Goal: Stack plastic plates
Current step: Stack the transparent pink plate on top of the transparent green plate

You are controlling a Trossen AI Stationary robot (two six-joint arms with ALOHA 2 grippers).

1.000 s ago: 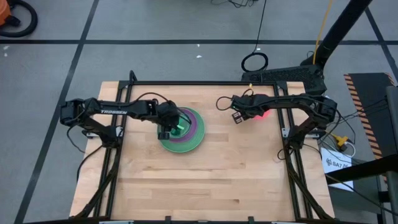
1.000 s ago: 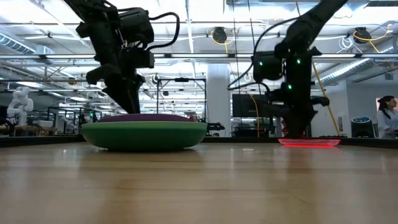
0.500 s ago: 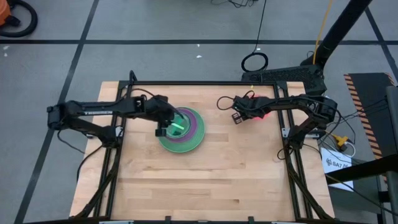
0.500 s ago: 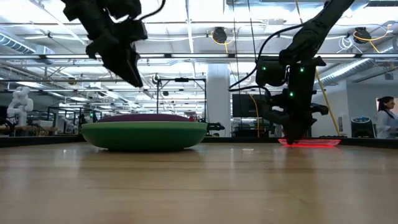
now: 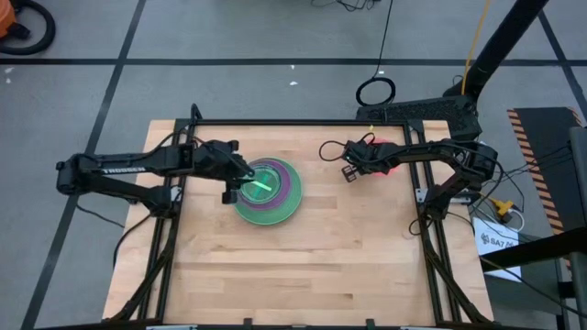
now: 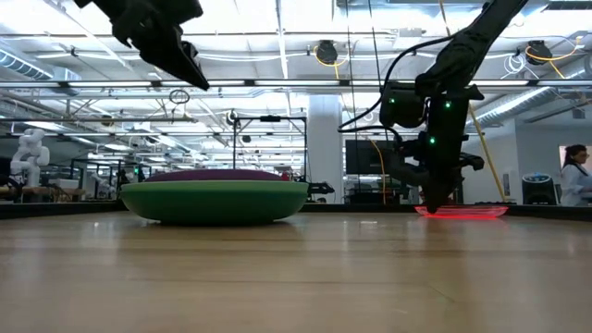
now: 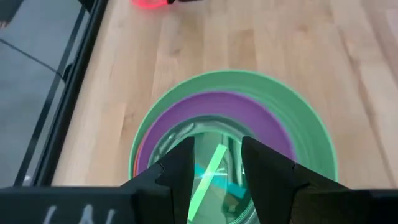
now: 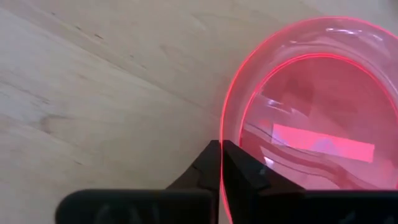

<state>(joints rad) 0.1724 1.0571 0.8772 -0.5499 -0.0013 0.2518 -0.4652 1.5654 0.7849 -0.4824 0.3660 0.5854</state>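
Left gripper (image 7: 216, 171) hangs above the plate stack (image 5: 271, 191), fingers apart and empty. Right gripper (image 8: 221, 163) is clamped on the pink plate (image 8: 311, 106) rim.

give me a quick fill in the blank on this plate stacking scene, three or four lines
1. The purple plate rests on the larger ____ plate.
2. The right hand is shut on the rim of the ____ plate.
3. The left hand hangs above the stack with its fingers ____.

Missing words: green; pink; open
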